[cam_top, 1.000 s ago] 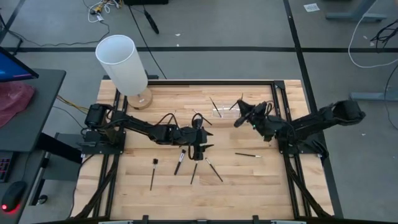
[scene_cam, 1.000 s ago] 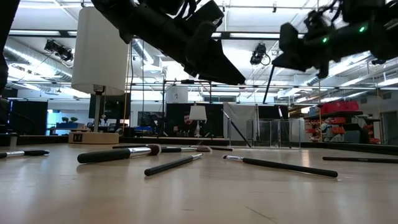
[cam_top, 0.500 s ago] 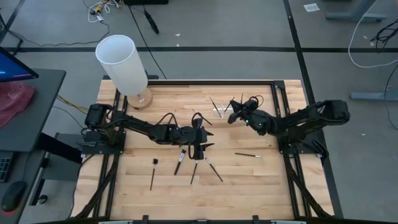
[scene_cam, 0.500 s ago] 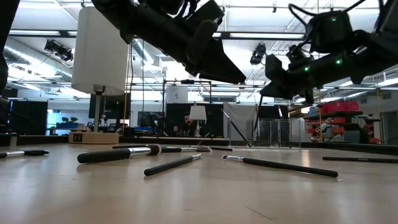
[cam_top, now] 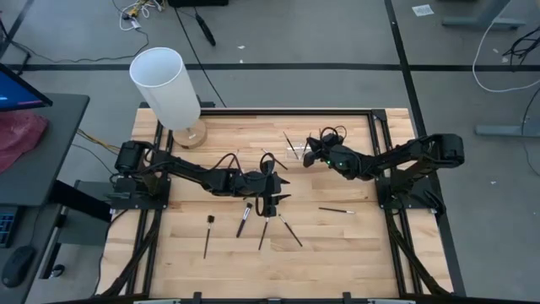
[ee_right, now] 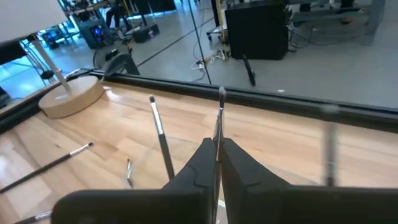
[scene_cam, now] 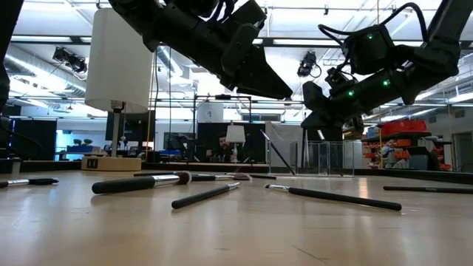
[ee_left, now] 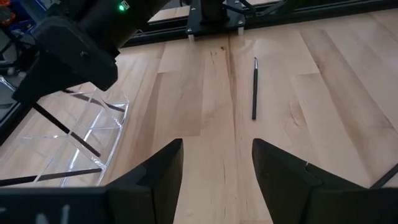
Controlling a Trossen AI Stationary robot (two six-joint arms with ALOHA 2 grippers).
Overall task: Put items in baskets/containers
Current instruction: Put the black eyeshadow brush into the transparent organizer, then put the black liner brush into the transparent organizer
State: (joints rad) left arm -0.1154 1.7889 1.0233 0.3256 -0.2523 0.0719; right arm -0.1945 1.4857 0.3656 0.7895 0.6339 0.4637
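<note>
Makeup brushes lay scattered on the wooden worktop in the high view, most of them near the left gripper, which hung over the middle of the worktop. The right gripper was over the clear holder at the far side, right of centre. One more brush lay alone to the right. A white cylinder stood on its round wooden base at the far left corner.

Low view: several brushes lay flat across the worktop, and the right gripper carried a thin brush slanting down towards the holder.

Left wrist view: the left gripper had its jaws standing apart with nothing between them; bare wood showed in the gap. The clear holder lay just beside the other arm, with slim brushes resting in it, and a single dark brush lay farther off.

Right wrist view: the right gripper had its jaws closed on a thin brush handle that stood up between them. Another brush leaned nearby.
</note>
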